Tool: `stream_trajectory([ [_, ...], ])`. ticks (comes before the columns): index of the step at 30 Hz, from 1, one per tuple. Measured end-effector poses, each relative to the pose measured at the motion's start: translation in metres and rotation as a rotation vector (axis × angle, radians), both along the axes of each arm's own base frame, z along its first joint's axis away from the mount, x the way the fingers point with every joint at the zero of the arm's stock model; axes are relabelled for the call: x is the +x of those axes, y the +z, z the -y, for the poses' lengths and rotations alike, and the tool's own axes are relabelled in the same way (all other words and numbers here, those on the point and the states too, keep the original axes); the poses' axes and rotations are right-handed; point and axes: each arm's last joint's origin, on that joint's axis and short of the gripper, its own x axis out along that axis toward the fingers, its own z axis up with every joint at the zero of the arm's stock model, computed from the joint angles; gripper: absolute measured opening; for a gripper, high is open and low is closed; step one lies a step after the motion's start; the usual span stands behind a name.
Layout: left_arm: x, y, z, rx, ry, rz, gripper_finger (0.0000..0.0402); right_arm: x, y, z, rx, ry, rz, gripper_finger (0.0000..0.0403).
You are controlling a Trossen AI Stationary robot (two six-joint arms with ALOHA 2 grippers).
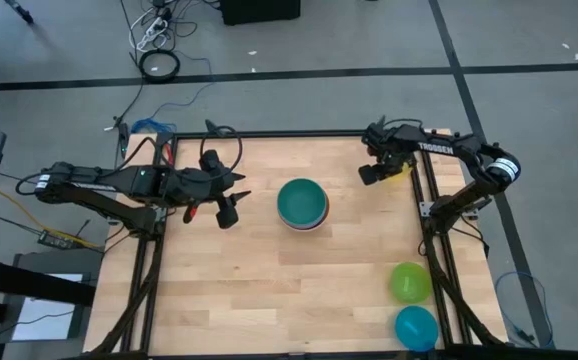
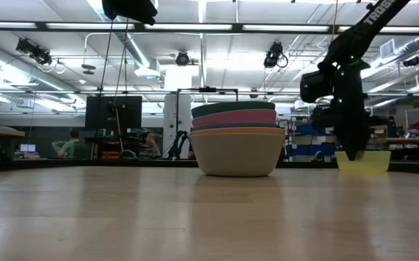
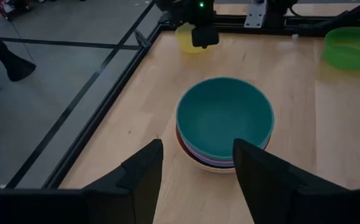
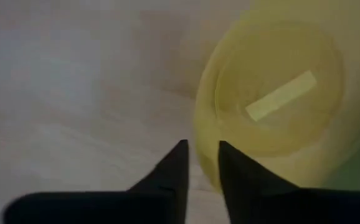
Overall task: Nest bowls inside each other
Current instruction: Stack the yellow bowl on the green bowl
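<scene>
A stack of nested bowls (image 1: pixel 302 204) stands mid-table, teal on top, then pink, blue and orange, with a grey-white one (image 2: pixel 236 156) at the bottom. A yellow bowl (image 1: pixel 402 177) sits upright on the table at the far right, and my right gripper (image 1: pixel 379 171) points down onto its rim, closing on it. A lime green bowl (image 1: pixel 410 282) and a cyan bowl (image 1: pixel 416 327) rest near the right front corner. My left gripper (image 3: pixel 197 147) hovers open, left of the stack, with nothing between its fingers. My right gripper is closing on the yellow bowl's rim (image 4: pixel 200 149) on the side toward the table's left, with one finger (image 4: pixel 174 171) outside the wall and the other inside the hollow. The fingers come from above, pointing down. The bowl stands upright with its base on the table (image 2: pixel 363 162).
Black frame rails (image 1: pixel 431 235) run along the table's right and far edges, close to the yellow bowl. Open wood lies between the stack and the right-hand bowls. People and equipment show in the room beyond the far edge.
</scene>
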Motion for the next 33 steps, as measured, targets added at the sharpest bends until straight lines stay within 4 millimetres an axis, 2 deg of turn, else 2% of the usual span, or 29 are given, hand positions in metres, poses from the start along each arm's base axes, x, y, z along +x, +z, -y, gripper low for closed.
stream_trajectory([
  [2,0.000,0.000,0.000,0.000,0.000,0.000,0.0202,0.002,0.000,-0.001,0.007,0.020,0.013,0.0032],
  [4,0.000,0.000,0.000,0.000,0.000,0.000,0.0202,0.006,0.000,-0.003,0.006,0.044,0.040,0.0009],
  [8,0.000,0.000,0.000,0.003,0.005,0.000,0.0202,0.021,0.004,-0.009,0.012,0.100,0.124,0.0003],
  [11,0.000,0.000,-0.001,0.017,0.026,0.001,0.0202,0.042,0.021,-0.015,-0.033,0.160,0.177,0.0001],
  [16,0.000,0.000,-0.002,0.022,0.039,0.000,0.0202,0.087,0.074,-0.033,-0.143,0.302,0.321,0.0000],
  [19,-0.001,0.000,-0.002,0.013,0.052,0.004,0.0202,0.112,0.113,-0.056,-0.202,0.412,0.430,0.0000],
  [22,-0.001,0.000,-0.003,0.023,0.069,0.002,0.0202,0.129,0.151,-0.082,-0.251,0.509,0.537,0.0000],
  [25,-0.001,0.000,-0.003,0.025,0.073,0.003,0.0202,0.139,0.175,-0.111,-0.264,0.602,0.619,0.0000],
  [28,-0.001,0.000,-0.003,0.026,0.076,0.006,0.0202,0.152,0.174,-0.139,-0.225,0.677,0.639,0.0000],
  [33,-0.001,0.001,-0.003,0.033,0.086,0.012,0.0202,0.176,0.144,-0.166,-0.152,0.732,0.568,0.0000],
])
